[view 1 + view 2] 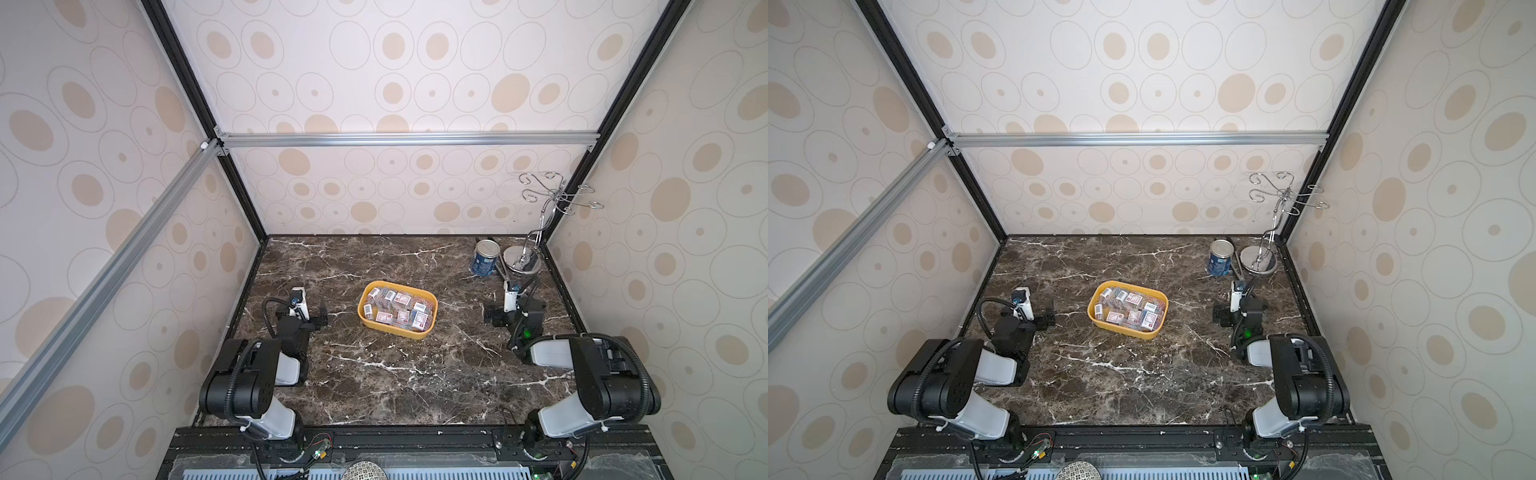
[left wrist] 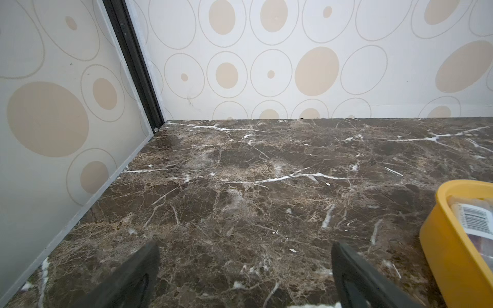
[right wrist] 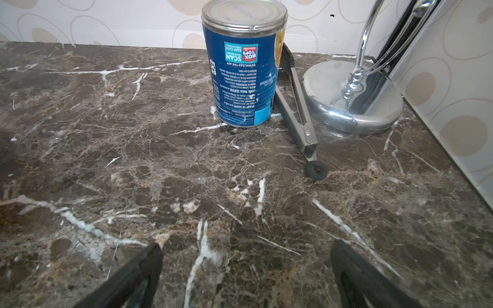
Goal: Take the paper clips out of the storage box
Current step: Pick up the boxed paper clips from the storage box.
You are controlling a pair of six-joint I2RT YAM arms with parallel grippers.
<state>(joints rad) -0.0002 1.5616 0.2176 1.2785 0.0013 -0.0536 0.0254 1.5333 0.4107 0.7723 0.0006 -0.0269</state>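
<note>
in the middle of the dark brown marble tabletop (image 1: 374, 374): shallow yellow plastic storage box (image 1: 388, 327) with rounded corners, filled with paper clips (image 1: 401, 309) in small clear plastic boxes with white-and-red labels, all inside it. near its left side, not touching: left gripper (image 2: 245, 250), jaws spread wide, nothing between them. off to the right: right gripper (image 3: 245, 250), likewise spread and empty, facing an upright blue-labelled tin can (image 3: 244, 66), a chrome stand (image 3: 328, 80) and grey metal tongs (image 3: 296, 106) between them, in the far right corner.
</note>
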